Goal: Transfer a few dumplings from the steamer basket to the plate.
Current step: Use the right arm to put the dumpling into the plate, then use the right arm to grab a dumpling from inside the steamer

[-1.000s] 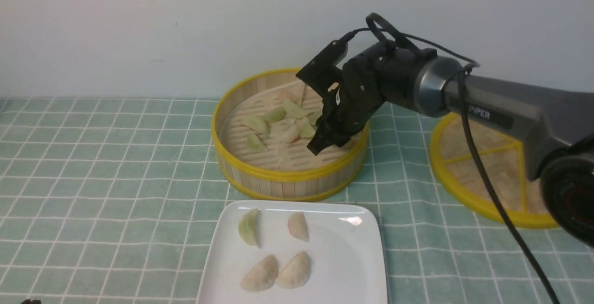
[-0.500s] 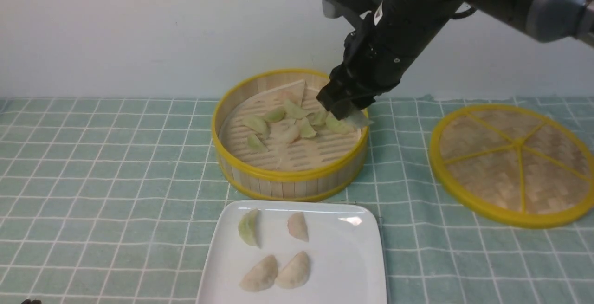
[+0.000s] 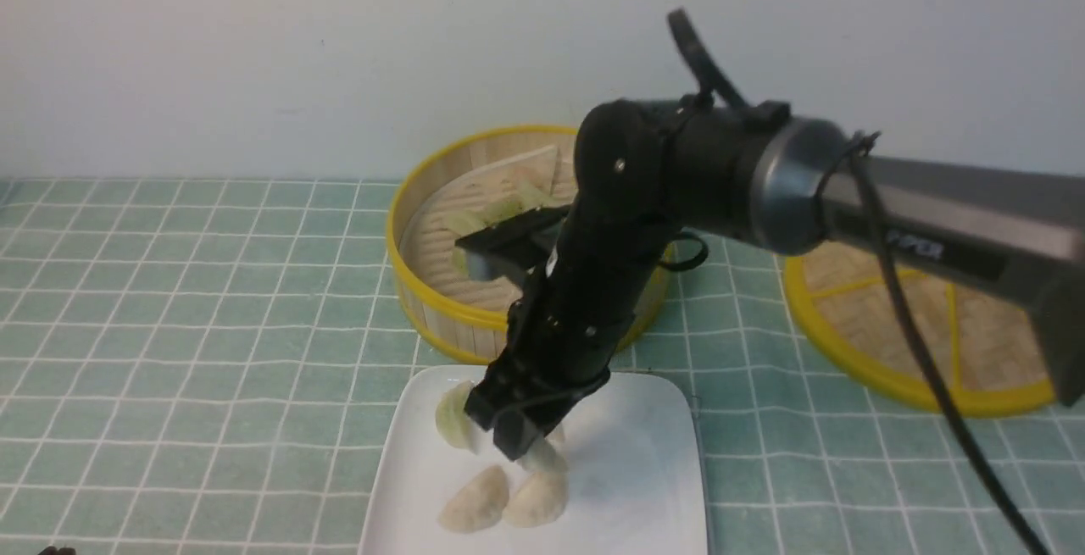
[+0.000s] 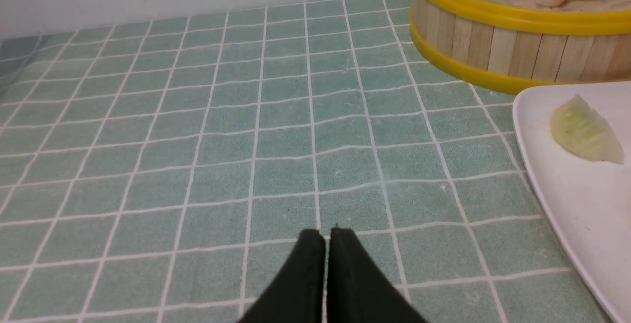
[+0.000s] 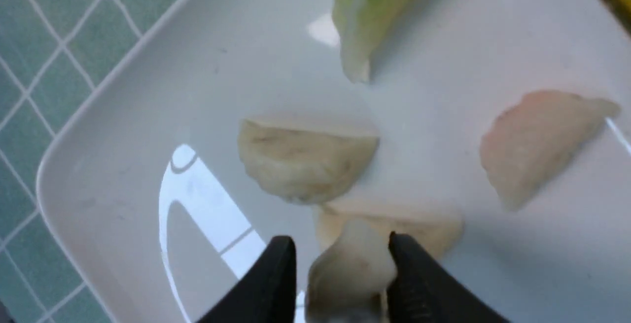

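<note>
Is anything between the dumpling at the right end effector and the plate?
Yes. A beige dumpling already on the plate lies just under the dumpling between the right end effector's fingers, covering part of its landing spot. Bare plate shows beside it.

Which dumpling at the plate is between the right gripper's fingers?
The whitish dumpling between the fingers, overlapping a beige dumpling; the green dumpling and pinkish dumpling lie apart.

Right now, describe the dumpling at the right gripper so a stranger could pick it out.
Find the white square plate in front of the steamer basket. Of the five dumplings there, it is the whitish dumpling between the right gripper's black fingers. The other four lie clear of the gripper.
</note>
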Controlling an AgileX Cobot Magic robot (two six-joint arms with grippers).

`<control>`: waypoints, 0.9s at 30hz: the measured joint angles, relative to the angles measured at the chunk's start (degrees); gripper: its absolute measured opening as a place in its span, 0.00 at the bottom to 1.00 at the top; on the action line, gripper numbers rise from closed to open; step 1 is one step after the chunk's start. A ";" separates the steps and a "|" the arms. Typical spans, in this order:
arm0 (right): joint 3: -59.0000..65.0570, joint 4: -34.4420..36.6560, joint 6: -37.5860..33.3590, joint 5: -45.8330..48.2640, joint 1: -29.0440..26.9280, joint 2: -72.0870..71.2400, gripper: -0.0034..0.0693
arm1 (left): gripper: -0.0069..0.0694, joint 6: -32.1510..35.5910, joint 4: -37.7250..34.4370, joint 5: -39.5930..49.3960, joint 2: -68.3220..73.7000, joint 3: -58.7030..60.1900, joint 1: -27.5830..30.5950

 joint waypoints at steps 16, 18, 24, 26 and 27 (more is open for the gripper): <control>-22.68 -18.77 6.28 -5.25 -7.68 3.25 0.84 | 0.08 0.00 0.00 0.04 0.00 0.00 0.00; -25.41 -19.50 5.26 -6.13 -9.64 6.16 0.84 | 0.08 0.00 0.00 0.04 0.00 0.00 0.00; -29.02 -20.76 1.88 -9.61 -12.35 15.00 0.84 | 0.08 0.00 0.00 0.04 0.00 0.00 0.00; -29.21 -22.10 1.59 -11.24 -12.54 16.66 0.84 | 0.08 0.00 0.00 0.04 0.00 0.00 0.00; -29.21 -23.39 1.53 -11.97 -12.60 17.56 0.84 | 0.08 0.00 0.00 0.04 0.00 0.00 0.00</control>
